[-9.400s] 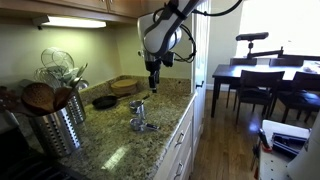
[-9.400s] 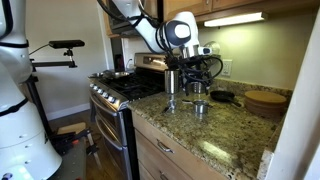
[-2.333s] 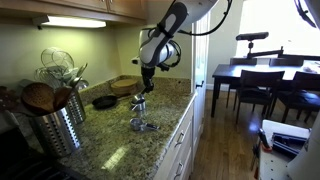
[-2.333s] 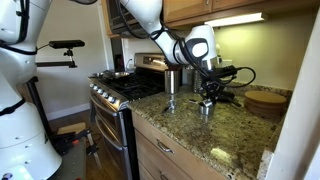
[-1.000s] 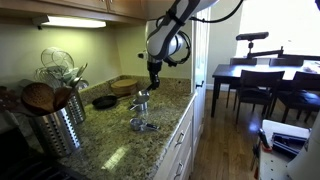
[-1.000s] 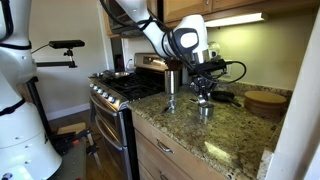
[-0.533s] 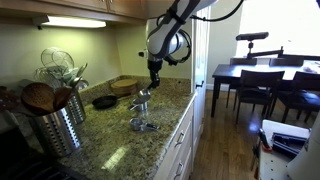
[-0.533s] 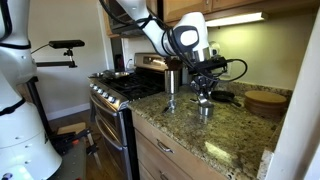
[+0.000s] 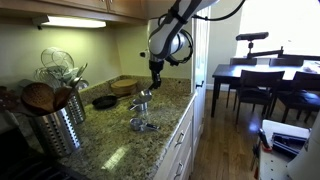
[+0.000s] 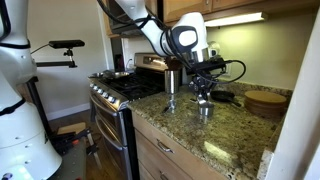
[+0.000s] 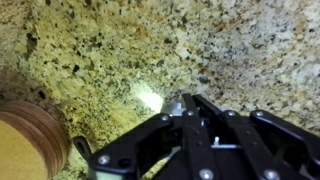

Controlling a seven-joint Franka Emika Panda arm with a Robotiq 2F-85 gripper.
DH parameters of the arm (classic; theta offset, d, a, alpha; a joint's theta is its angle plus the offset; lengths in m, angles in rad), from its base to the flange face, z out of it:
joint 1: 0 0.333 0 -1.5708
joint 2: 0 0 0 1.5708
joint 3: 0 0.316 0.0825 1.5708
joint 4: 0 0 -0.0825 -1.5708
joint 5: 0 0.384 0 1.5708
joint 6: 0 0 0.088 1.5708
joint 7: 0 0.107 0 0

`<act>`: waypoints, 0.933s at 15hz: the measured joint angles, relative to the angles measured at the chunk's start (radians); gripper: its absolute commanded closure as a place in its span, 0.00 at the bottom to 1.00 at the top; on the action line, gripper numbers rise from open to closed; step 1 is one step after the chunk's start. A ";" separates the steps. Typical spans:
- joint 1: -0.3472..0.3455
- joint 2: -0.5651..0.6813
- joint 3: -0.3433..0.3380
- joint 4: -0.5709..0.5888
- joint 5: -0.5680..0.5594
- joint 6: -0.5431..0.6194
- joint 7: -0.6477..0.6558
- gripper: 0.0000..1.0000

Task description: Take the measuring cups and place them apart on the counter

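In an exterior view the pincer (image 9: 153, 82) hangs in the upper middle of the frame, pointing down at the counter (image 9: 110, 150). Just below and left of it shines the back cup (image 9: 142, 99), and lower, mid-frame, lies the front cup (image 9: 143, 125), clearly separate from it. These look to be the measuring cups; the utensil canister (image 9: 55, 125) stands at lower left. In an exterior view from the stove side, the pincer (image 10: 203, 90) sits right of centre, directly over the back cup (image 10: 203, 109), with the front cup (image 10: 170, 104) to its left on the counter (image 10: 230, 140). The pincer holds another cup above the back one. In the wrist view the pincer (image 11: 189, 104) has its fingers drawn together with a bit of a silver cup showing at their tips, above bare granite. A round wooden board (image 11: 30, 140) sits at lower left. I judge the task partly done: three lots are apart, one still held in the pincer, but the front one may be several nested, leaving more to separate.
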 measured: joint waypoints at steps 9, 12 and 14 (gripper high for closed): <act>0.000 -0.016 -0.025 -0.036 -0.002 0.000 0.018 0.93; 0.000 -0.021 -0.032 -0.047 -0.002 0.000 0.022 0.93; 0.000 -0.021 -0.035 -0.053 -0.002 0.000 0.024 0.93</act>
